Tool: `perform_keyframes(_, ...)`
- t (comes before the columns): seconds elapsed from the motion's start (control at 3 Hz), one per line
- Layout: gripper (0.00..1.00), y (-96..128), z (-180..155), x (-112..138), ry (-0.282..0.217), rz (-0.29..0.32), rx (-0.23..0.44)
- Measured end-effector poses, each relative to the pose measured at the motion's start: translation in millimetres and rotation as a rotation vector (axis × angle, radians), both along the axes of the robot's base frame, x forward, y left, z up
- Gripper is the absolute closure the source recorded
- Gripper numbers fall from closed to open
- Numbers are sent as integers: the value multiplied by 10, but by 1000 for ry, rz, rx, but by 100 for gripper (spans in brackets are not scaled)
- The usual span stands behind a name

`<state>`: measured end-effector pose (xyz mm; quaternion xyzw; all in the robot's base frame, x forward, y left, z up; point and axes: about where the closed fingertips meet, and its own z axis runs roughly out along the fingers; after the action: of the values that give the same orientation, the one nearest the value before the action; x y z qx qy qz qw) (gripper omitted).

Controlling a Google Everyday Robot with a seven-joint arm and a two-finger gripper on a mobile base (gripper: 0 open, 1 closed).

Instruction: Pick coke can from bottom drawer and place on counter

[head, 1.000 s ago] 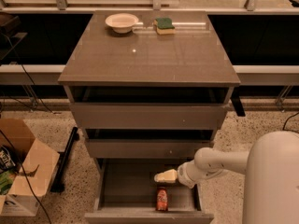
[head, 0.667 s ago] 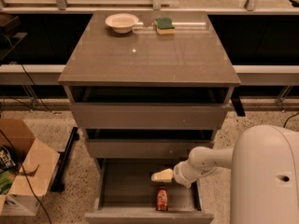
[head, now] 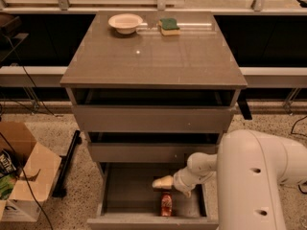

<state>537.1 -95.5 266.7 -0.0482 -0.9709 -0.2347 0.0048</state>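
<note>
Now my end effector (head: pixel 163 182) has edged left above the small red coke can (head: pixel 166 204) in the deep grey bottom drawer (head: pixel 129 195), nearly aligned for grasping; apart or together, I cannot tell.

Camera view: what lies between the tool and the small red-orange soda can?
Camera view shows only bare grey floor of the bottom drawer between the cream tool and the red-orange can.
</note>
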Motion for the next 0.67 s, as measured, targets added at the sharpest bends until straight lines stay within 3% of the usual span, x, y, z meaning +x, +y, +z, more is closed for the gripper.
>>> perform_keyframes(0.67,0,105,-417,-15,76,-33,24)
